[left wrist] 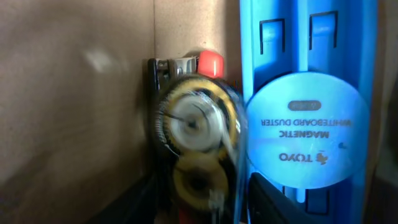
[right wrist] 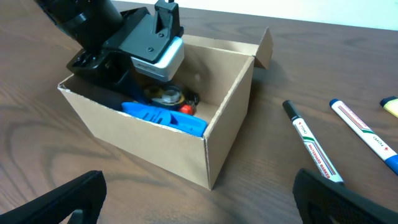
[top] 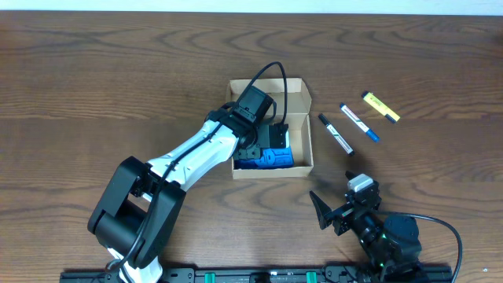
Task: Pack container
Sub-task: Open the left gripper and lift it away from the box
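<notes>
The container (top: 302,98) is an open tan cardboard box at mid-table, its flap lid folded back. My left gripper (top: 263,141) reaches down inside it. In the left wrist view its dark fingers (left wrist: 273,199) stand apart on either side of a blurred round yellow-and-black item (left wrist: 196,124) with a red part (left wrist: 210,62) behind it. They stand open and do not grip it. A blue whiteboard duster (left wrist: 311,124) lies beside it in the box (right wrist: 205,143). My right gripper (top: 334,212) hovers wide open in front of the box, with nothing between its fingers (right wrist: 68,199).
To the right of the box, on the wooden table, lie a black marker (top: 335,134), a blue marker (top: 358,122) and a yellow highlighter (top: 380,107). The black marker (right wrist: 311,146) lies just beyond my right gripper's right finger.
</notes>
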Tool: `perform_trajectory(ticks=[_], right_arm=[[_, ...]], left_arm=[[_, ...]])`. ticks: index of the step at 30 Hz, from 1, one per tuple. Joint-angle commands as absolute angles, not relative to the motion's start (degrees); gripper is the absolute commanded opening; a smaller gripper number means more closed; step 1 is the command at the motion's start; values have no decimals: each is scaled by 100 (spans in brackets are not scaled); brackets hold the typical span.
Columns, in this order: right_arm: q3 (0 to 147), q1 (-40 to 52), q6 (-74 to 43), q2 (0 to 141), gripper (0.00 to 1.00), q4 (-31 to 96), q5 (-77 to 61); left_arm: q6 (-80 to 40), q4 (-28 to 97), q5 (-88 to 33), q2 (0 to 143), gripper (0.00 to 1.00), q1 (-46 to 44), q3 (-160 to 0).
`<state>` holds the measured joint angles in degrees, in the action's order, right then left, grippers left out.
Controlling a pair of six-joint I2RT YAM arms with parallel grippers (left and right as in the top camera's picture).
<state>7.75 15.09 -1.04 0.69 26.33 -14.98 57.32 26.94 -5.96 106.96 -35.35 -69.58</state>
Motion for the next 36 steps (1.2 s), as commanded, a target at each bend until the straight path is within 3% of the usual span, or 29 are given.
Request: perform_trajectory(ticks=[1, 13, 19, 25, 29, 36], right_arm=[[749, 1621, -58, 38, 99, 2637, -1522], [749, 1621, -58, 38, 99, 2637, -1525], [749, 1621, -58, 38, 99, 2637, -1525], [749, 1621, -58, 38, 99, 2637, -1525], [749, 1621, -58, 38, 99, 2637, -1525], [749, 1621, -58, 38, 99, 2637, -1525]], left_arm=[[5745, 2724, -554, 10737, 51, -3518, -7057], [4998, 2718, -556, 10064, 56, -3509, -7380], [3664, 2816, -593, 9111, 59, -3216, -7531], [2285, 3642, -740, 7972, 61, -2554, -7540], [1428, 4488, -414, 7465, 57, -2023, -7540], [1621, 5655, -808, 6906, 58, -1363, -7540]])
